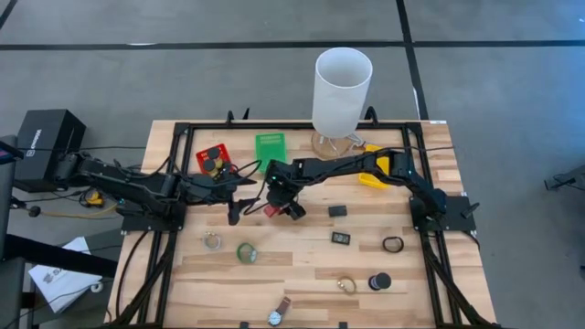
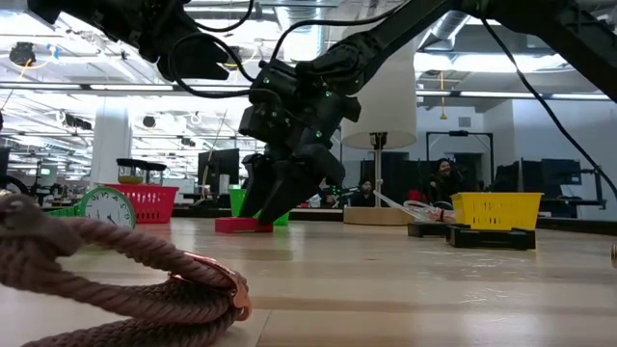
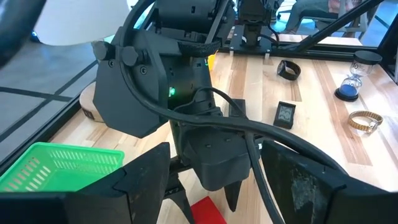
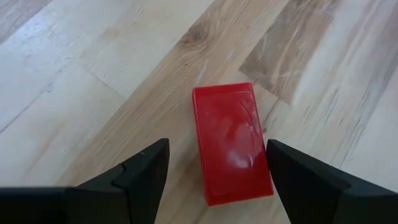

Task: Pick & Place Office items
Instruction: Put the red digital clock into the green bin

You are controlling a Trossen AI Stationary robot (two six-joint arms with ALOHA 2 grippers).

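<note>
A red block [image 4: 231,143] lies flat on the wooden table [image 1: 302,265], near its middle. My right gripper [image 4: 216,155] reaches over from the right and slants down over the block, open, with one finger on either side of it and no touch showing. In the low view its fingertips [image 2: 275,198] hang just above the tabletop by the red block [image 2: 243,225]. My left gripper [image 1: 239,196] waits open just left of the red block [image 1: 271,209], held above the table, and looks toward my right gripper [image 3: 210,202].
Red bin [image 1: 214,160], green bin [image 1: 270,146] and yellow bin [image 1: 377,169] stand along the far side, beside a tall white cylinder [image 1: 342,87]. Nearer lie small black blocks [image 1: 337,210], a ring [image 1: 392,244], a green wristwatch, a black cylinder [image 1: 379,281] and a wristwatch [image 1: 279,311].
</note>
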